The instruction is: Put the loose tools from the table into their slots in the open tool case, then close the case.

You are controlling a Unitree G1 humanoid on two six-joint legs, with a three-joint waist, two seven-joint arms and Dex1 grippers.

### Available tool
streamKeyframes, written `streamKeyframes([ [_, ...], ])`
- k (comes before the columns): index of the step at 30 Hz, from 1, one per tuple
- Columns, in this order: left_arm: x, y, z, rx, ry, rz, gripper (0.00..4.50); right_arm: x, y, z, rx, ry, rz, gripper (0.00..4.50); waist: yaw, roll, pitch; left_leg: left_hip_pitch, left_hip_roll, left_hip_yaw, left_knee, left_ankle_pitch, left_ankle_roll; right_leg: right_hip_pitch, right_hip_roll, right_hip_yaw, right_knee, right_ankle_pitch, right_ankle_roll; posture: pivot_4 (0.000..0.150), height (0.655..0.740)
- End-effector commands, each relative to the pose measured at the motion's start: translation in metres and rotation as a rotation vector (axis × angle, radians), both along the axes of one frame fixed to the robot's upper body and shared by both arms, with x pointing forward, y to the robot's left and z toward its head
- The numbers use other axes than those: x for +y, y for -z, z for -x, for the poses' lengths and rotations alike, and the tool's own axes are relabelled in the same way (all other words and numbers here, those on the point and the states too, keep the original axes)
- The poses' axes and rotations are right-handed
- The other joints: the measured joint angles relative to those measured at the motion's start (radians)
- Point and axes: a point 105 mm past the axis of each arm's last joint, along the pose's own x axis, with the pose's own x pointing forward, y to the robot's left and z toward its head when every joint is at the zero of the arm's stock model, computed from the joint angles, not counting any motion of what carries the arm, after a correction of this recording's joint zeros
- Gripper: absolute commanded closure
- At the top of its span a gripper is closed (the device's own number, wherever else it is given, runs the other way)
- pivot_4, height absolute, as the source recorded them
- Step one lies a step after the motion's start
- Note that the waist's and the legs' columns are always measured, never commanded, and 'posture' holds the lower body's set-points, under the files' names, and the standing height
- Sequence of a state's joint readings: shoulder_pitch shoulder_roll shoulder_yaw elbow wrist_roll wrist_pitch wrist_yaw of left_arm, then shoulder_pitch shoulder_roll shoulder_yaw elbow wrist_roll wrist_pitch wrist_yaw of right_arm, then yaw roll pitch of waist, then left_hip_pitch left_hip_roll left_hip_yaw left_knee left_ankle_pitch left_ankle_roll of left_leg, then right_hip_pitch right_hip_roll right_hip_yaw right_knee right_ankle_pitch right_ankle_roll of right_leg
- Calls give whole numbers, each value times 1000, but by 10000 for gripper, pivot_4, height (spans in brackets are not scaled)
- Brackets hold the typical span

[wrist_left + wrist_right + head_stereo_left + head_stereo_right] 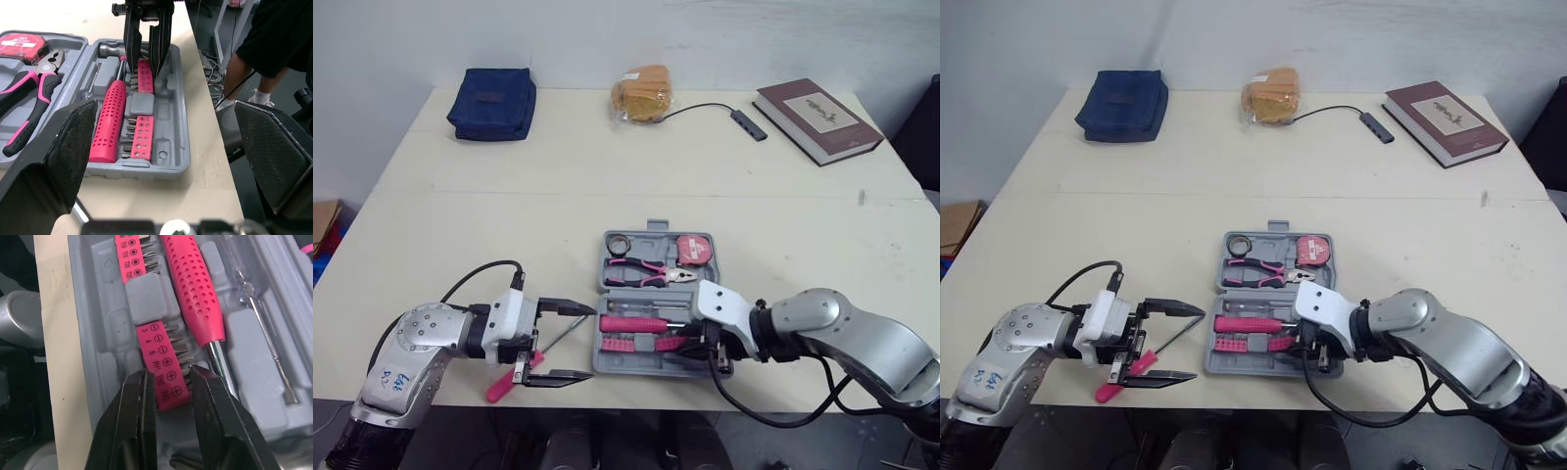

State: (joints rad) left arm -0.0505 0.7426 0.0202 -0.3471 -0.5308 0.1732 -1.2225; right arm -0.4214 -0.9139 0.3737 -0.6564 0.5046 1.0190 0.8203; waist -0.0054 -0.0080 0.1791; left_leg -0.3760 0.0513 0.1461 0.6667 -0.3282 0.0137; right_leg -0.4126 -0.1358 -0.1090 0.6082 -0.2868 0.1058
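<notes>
Seen from the head: open case [626, 368], with the screwdriver [499, 389] lying just left of it, shaft toward the case, pink handle away. Spread wide over that shaft, one finger on each side: left gripper [591, 342]; cannot tell whether touching. Reaching into the case's front right part: right gripper [168, 374]. Made plain from its own wrist: closed on the end of the pink bit strip [164, 352], fingers against both edges by the PH marks, with the hammer [193, 289] slotted just beside the strip. Added from the left wrist: pliers [34, 93] and tape measure [22, 44] in the case's rear half, the right gripper upright over the strip's far end, and a person [279, 39] standing beyond the case.
</notes>
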Motion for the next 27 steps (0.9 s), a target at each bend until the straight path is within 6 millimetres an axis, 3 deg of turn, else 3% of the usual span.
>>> streamKeyframes([
  [1, -2, -5, 4, -29, 10, -2, 0, 1, 5, -1, 1, 7, 9, 38381, 0, -1, 0, 0, 0, 0, 0, 0, 0, 0, 0, 0, 0, 0, 0, 1500, 7400],
  [11, -2, -4, 3, -23, -5, 6, 0, 5, -2, 4, -56, -75, -38, 38382, -2, -1, 0, 1, 1, 0, 0, 1, -1, 0, 1, 0, 2, 0, -1, 1500, 7400],
  [12, -1, -4, 3, -20, -11, 9, 0, 8, -9, 7, -71, -104, -88, 28068, -2, -1, 0, 1, 1, 0, 0, 1, -1, 0, 1, 0, 2, 0, -1, 1500, 7400],
  [15, 1, -3, 4, -11, -15, 10, 0, 5, -25, 14, -102, -172, -187, 15960, 1, -1, 0, 1, 1, 0, 0, 1, -1, 0, 2, 0, 2, 0, -1, 1500, 7400],
  [21, 2, -5, 2, -15, -34, 19, 0, -17, -42, 14, -162, -186, -303, 15960, 4, -1, 0, 1, 0, 0, 0, 1, -1, 1, 1, 0, 1, 0, -1, 1500, 7400],
  [27, 3, -3, 1, -14, -47, 20, 0, -29, -27, 11, -120, -161, -297, 15960, 1, -1, 0, 1, 1, 0, 0, 1, -1, 1, 1, 0, 1, 0, -1, 1500, 7400],
])
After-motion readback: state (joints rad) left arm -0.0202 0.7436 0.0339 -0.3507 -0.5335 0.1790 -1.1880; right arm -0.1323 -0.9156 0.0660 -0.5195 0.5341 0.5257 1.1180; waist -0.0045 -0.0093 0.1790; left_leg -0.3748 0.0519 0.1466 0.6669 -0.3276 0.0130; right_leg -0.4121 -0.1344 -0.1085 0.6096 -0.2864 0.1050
